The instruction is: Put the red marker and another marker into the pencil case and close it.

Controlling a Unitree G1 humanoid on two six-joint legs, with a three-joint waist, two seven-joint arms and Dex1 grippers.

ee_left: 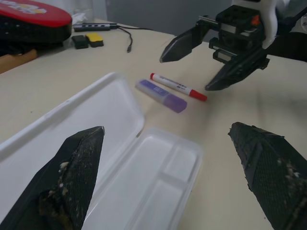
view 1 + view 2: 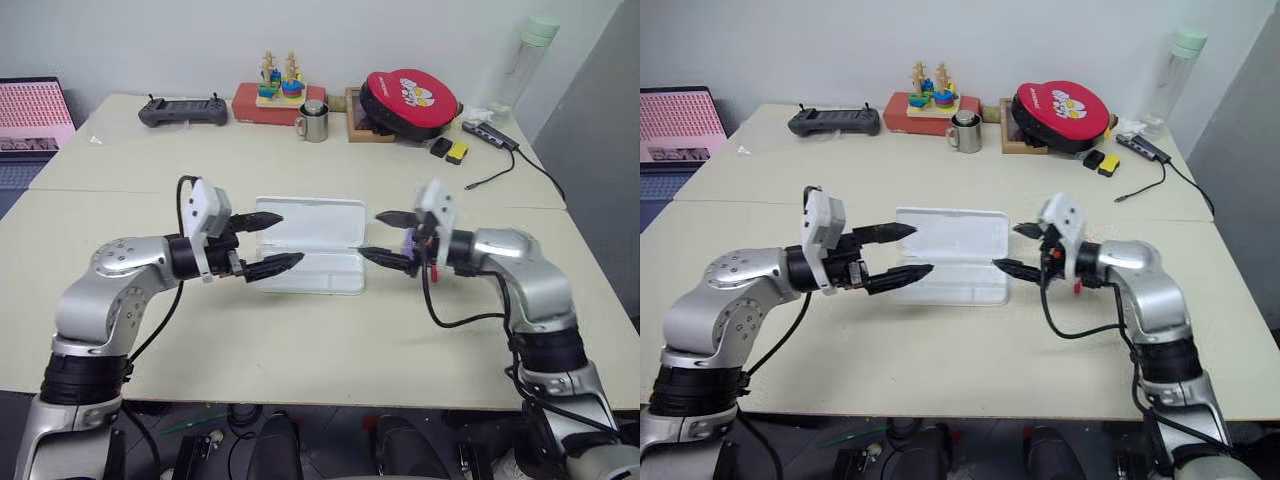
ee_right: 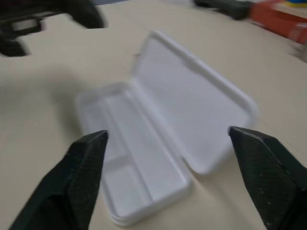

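The case [image 2: 308,246] lies open in the middle of the tabletop [image 2: 300,340], lid flat toward the far side, tray toward the robot, and both halves are empty. The left claw [image 2: 262,243] hovers at the case's left end, fingers spread wide, nothing between them. The right claw [image 2: 388,237] faces it from the case's right end, fingers also spread wide and empty.

Over in the left wrist view, the red marker [image 1: 178,86] and the purple marker [image 1: 160,96] lie on the tabletop side by side, just beside each other, near the case's right end and below the right claw. Both are outside the case. In the head views the purple marker is a small patch of colour behind the right claw's fingers.

Along the far edge sit a black controller [image 2: 183,111], a red toy set [image 2: 272,97], a metal mug [image 2: 314,121], a round red pouch [image 2: 410,102] and a clear bottle [image 2: 528,60].
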